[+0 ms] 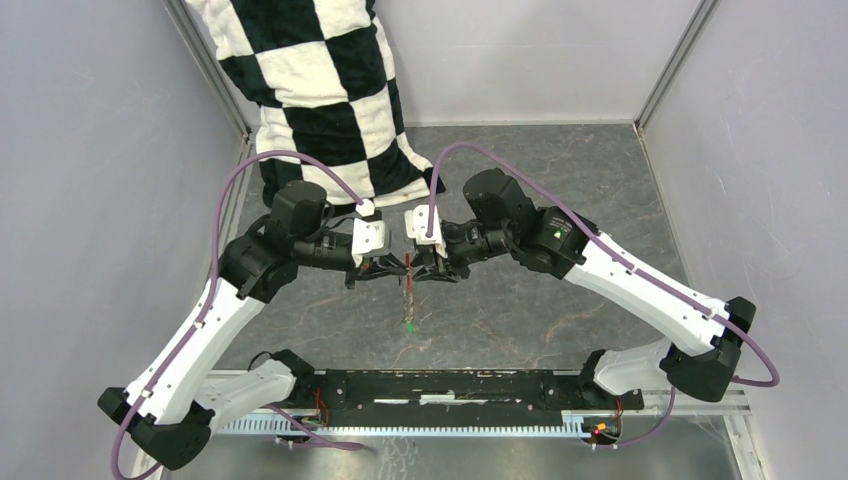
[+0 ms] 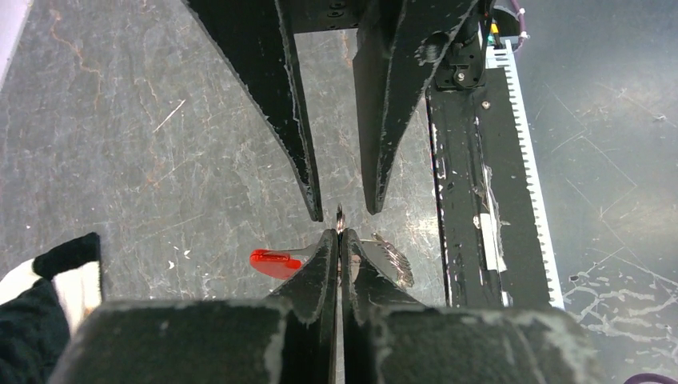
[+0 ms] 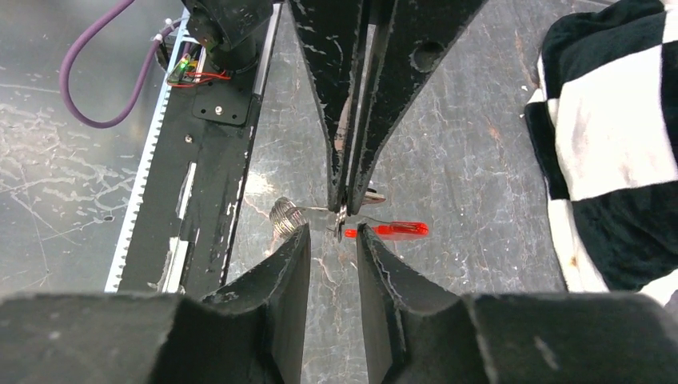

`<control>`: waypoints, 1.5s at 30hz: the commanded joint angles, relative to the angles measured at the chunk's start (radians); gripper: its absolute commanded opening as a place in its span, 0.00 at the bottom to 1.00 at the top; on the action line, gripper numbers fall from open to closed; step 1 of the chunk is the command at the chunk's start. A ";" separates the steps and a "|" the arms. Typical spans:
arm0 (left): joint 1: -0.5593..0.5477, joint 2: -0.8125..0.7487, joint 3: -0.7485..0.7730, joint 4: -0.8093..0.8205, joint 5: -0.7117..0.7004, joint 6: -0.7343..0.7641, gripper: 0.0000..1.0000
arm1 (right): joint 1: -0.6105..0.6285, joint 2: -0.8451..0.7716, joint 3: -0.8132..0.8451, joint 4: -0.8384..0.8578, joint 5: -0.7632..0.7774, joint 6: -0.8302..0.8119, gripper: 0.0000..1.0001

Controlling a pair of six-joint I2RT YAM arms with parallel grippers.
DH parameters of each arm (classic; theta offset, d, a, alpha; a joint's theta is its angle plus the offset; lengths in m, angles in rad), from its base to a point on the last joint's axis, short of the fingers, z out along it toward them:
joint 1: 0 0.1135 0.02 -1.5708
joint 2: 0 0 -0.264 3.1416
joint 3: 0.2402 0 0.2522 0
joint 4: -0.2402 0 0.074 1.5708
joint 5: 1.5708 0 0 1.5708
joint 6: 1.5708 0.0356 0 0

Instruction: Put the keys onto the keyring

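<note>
Keyring (image 3: 396, 230): pinched in closed left gripper (image 3: 345, 206), long axis crosswise to that grip; right gripper (image 3: 332, 234), jaws narrowly parted, directly opposite keyring, tips just beside it.

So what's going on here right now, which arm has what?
The left gripper is shut on the small thin metal keyring with a curved red plastic piece, holding it up over the grey table between the two arms. The right gripper faces it tip to tip, jaws open either side of the ring's edge and not clamped. A grey-brown strip hangs below, with a bright green tag at its lower end. I cannot tell whether that key is on the ring.
</note>
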 commanded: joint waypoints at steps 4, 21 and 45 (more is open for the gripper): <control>-0.004 -0.001 0.051 -0.033 0.021 0.065 0.02 | 0.001 -0.005 0.020 0.072 0.026 0.007 0.31; -0.004 -0.009 0.043 -0.034 0.019 0.093 0.02 | 0.001 0.071 0.100 0.004 -0.010 -0.003 0.01; -0.003 -0.069 0.029 0.171 -0.017 -0.059 0.59 | -0.089 -0.340 -0.691 1.323 -0.080 0.665 0.00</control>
